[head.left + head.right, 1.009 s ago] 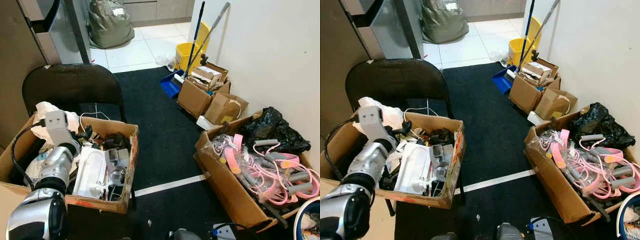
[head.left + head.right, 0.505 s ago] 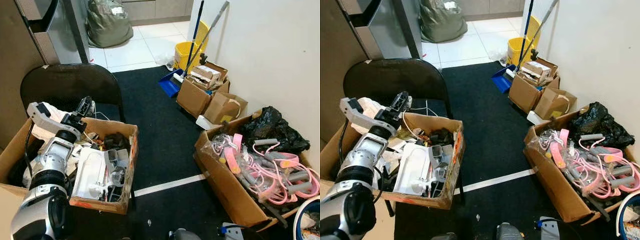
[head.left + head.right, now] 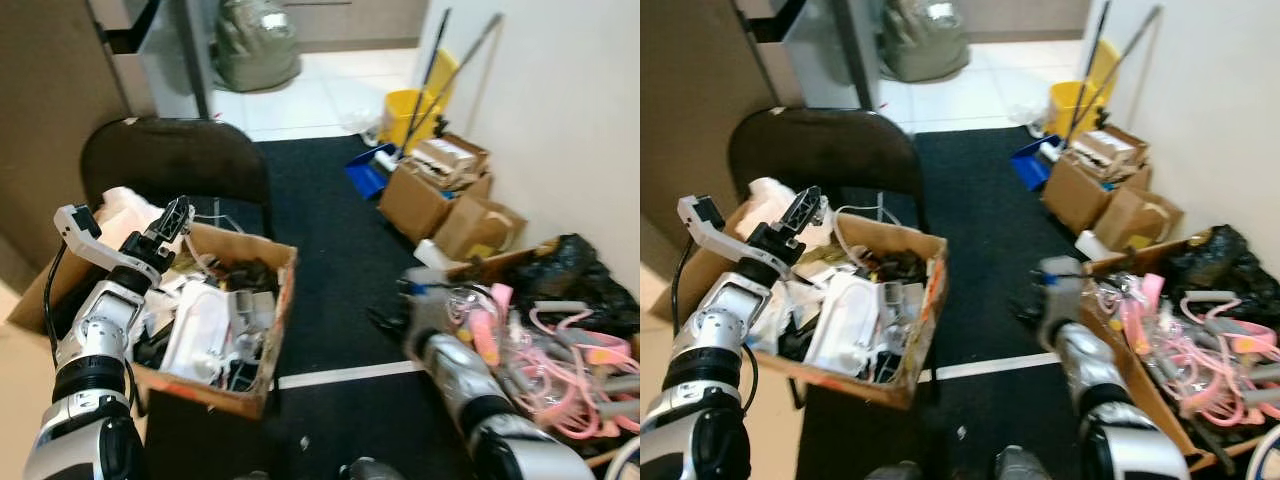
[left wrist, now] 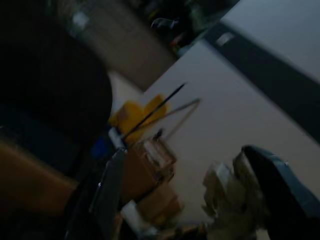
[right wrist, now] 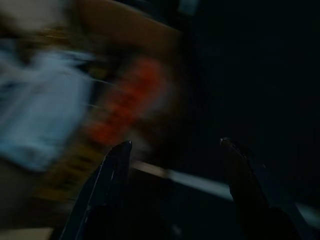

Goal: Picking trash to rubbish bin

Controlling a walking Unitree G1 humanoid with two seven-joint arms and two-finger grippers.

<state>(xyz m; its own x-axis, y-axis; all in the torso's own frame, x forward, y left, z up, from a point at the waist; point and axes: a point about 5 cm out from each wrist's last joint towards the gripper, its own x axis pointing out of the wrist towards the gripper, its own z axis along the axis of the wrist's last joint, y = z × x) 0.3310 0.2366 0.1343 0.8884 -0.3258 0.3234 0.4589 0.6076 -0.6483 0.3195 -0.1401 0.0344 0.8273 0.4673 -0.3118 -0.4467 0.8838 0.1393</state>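
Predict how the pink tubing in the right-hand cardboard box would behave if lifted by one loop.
The pink tubing looks floppy and looped, so it would probably sag. It appears tangled with grey handles, likely dragging those along.

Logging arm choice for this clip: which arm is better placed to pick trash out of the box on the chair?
Left. The left gripper hangs open right over the cluttered cardboard box. The right gripper is low over the black carpet, beside the box, not above it.
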